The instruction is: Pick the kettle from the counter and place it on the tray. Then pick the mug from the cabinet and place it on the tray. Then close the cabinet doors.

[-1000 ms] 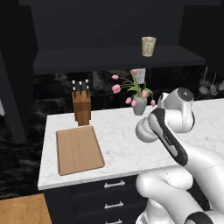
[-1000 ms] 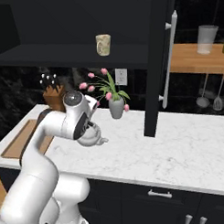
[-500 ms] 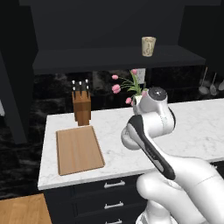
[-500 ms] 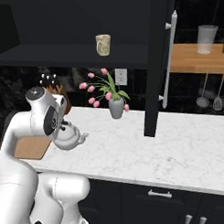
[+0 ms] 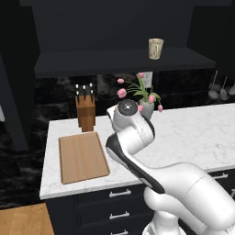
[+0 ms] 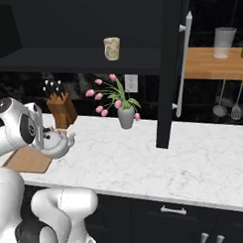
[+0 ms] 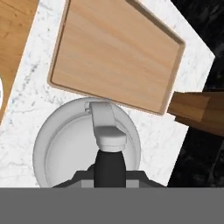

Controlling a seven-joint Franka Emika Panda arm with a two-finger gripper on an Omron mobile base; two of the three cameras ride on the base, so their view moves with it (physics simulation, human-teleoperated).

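Observation:
My gripper point(image 6: 44, 136) is shut on the dark arched handle of the silver-white kettle point(image 6: 58, 144) and holds it just above the counter point(image 6: 194, 160). From the hand view, the kettle point(image 7: 83, 144) hangs over the marble right beside the tray point(image 7: 118, 52), its lid just crossing the tray's near rim. The light-brown tray point(image 5: 82, 157) lies bare at the counter's left end. The cream mug point(image 5: 155, 48) stands on the dark shelf of the open cabinet point(image 6: 52, 59). One black cabinet door point(image 6: 170, 67) with its silver bar handle stands swung out.
A wooden knife block point(image 5: 85, 114) stands behind the tray, close to its far corner. A grey vase of pink flowers point(image 6: 126, 116) sits at the back of the counter. Utensils hang at the far right point(image 6: 227, 107). Dark drawers point(image 5: 114, 209) run below.
The arm has swung left with the kettle in its grip, from in front of the flower vase to the tray's right edge. The mug and doors are unmoved.

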